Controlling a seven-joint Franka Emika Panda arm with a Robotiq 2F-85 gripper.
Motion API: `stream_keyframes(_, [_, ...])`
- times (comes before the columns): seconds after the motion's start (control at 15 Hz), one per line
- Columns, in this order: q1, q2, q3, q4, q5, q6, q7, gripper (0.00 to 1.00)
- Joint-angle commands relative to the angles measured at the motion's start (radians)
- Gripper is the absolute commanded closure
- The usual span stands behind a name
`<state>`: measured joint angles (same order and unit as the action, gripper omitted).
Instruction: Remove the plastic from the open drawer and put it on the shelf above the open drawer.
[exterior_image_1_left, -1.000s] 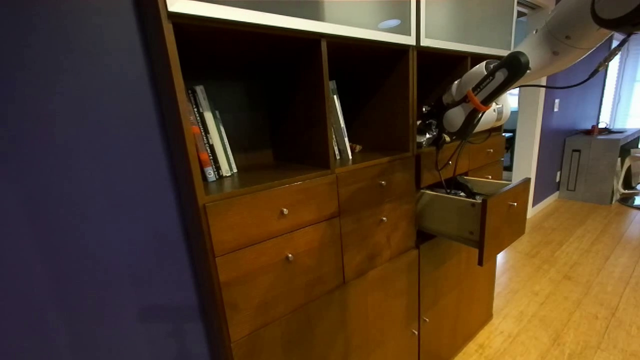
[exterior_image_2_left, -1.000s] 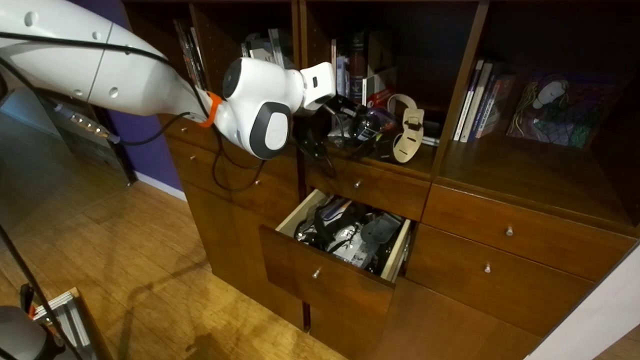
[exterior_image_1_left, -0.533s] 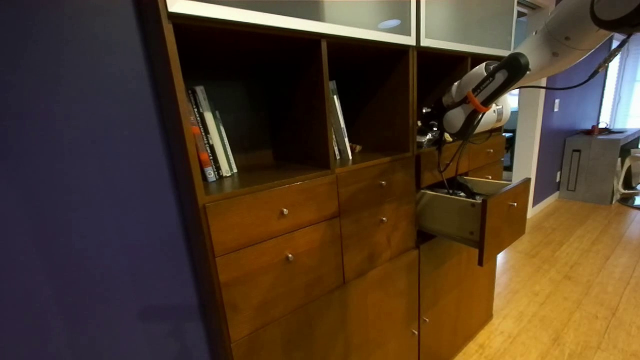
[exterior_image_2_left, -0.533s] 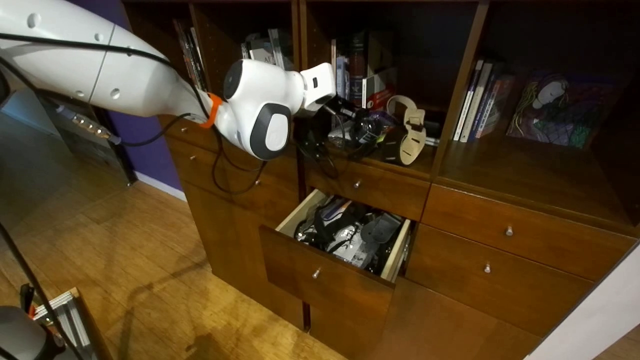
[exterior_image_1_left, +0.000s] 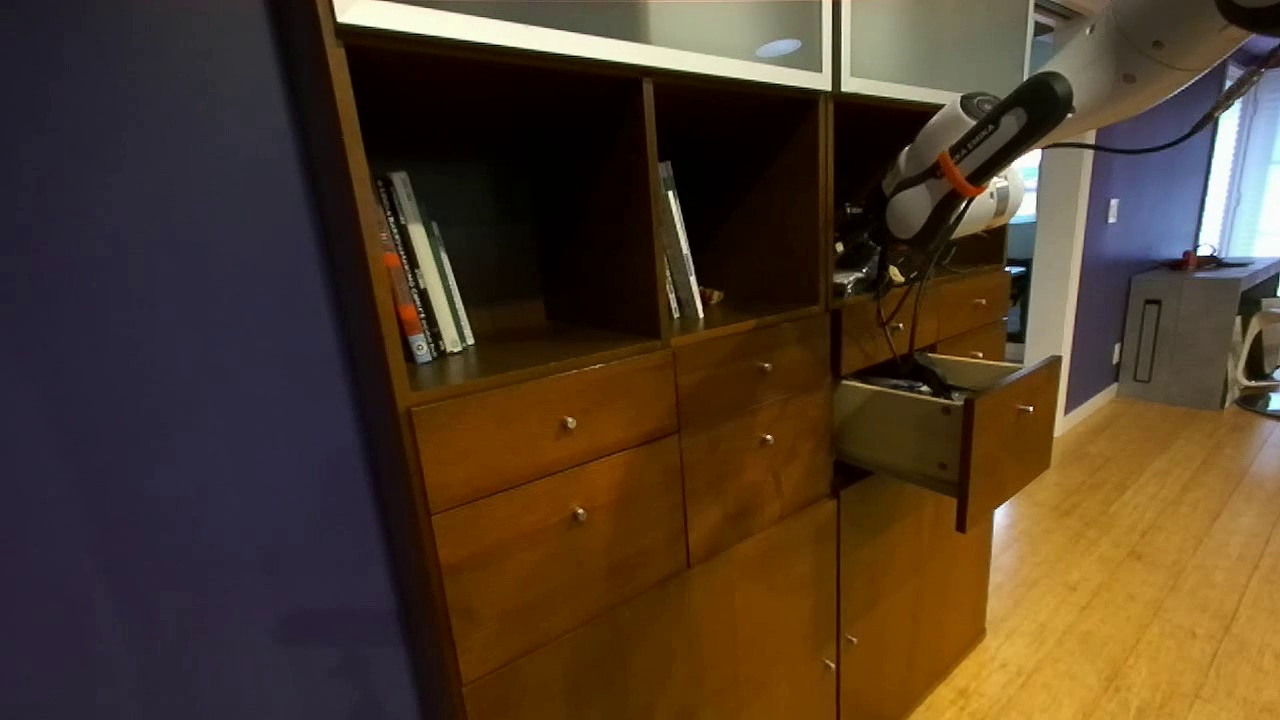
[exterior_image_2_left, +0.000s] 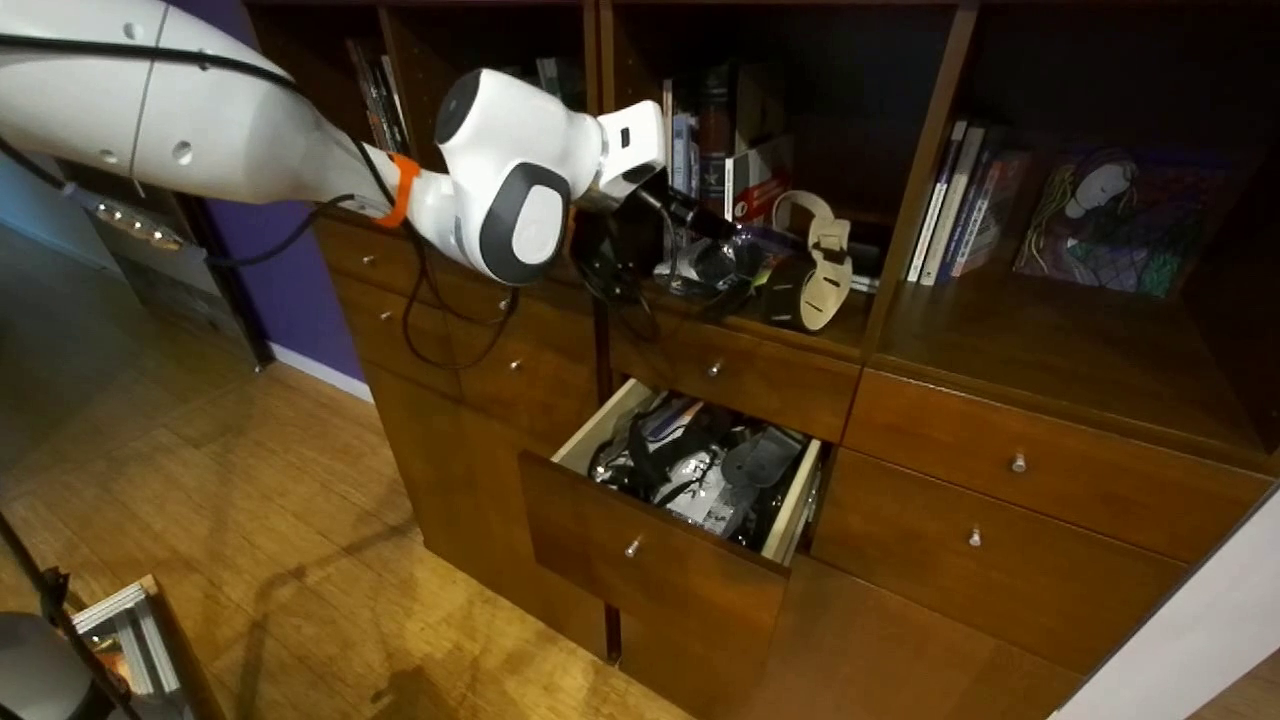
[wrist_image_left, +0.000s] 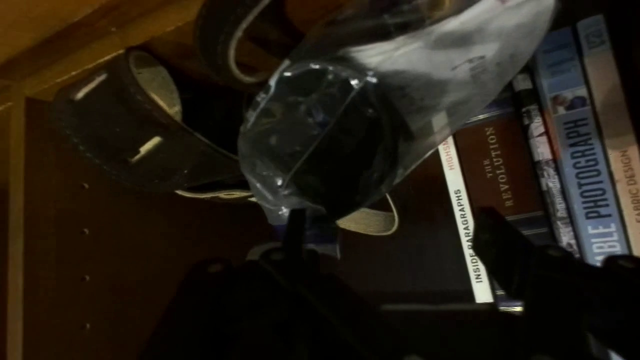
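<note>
Evidently the delivery is all but finished: the clear plastic bag (wrist_image_left: 360, 102), with dark contents (wrist_image_left: 340, 155), lies on the shelf (exterior_image_2_left: 870, 110) above the open drawer (exterior_image_2_left: 680, 580). I take it for the plastic to be moved, though shiny packaging (exterior_image_2_left: 700, 495) also sits in that drawer. The claw (wrist_image_left: 392, 220) is spread, its fingers (wrist_image_left: 296, 235) well apart with nothing pinched between them, which suits letting go; one overlaps the bag's edge in the wrist view, and whether they touch I cannot tell. The bag lies in front of upright books and beside a slotted leather strap (wrist_image_left: 120, 125), probably because the books fill the depth behind. The drawer presumably stands pulled out for reaching in from above. Spines read INSIDE PARAGRAPHS (wrist_image_left: 465, 240), with red letters starting HIGHS, THE REVOLUTION (wrist_image_left: 492, 160), ABLE PHOTOGRAPH (wrist_image_left: 585, 165), its ends hidden, and FABRIC DESIGN (wrist_image_left: 627, 190). On the Panda arm (exterior_image_1_left: 985, 150), in an exterior view, EMIKA is legible; print on the bag is too blurred.
</note>
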<state>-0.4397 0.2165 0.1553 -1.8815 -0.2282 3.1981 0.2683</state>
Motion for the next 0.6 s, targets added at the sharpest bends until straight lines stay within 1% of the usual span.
stream_keyframes(0.0, [0.034, -0.09, -0.075, -0.024, 0.003, -0.19, 0.027, 0.0])
stream_keyframes(0.07, [0.044, -0.105, -0.091, -0.022, 0.002, -0.252, 0.026, 0.0])
stream_keyframes(0.13, [0.037, -0.122, -0.081, -0.021, 0.014, -0.332, 0.023, 0.0])
stream_keyframes(0.2, [0.027, -0.141, -0.062, -0.02, 0.052, -0.422, -0.007, 0.0])
stream_keyframes(0.27, [0.023, -0.155, -0.053, -0.019, 0.081, -0.488, -0.028, 0.0])
stream_keyframes(0.33, [0.122, -0.176, -0.144, -0.021, 0.162, -0.556, -0.091, 0.0])
stream_keyframes(0.47, [0.153, -0.212, -0.171, -0.02, 0.211, -0.678, -0.125, 0.0])
stream_keyframes(0.53, [0.17, -0.233, -0.191, -0.023, 0.208, -0.729, -0.132, 0.0])
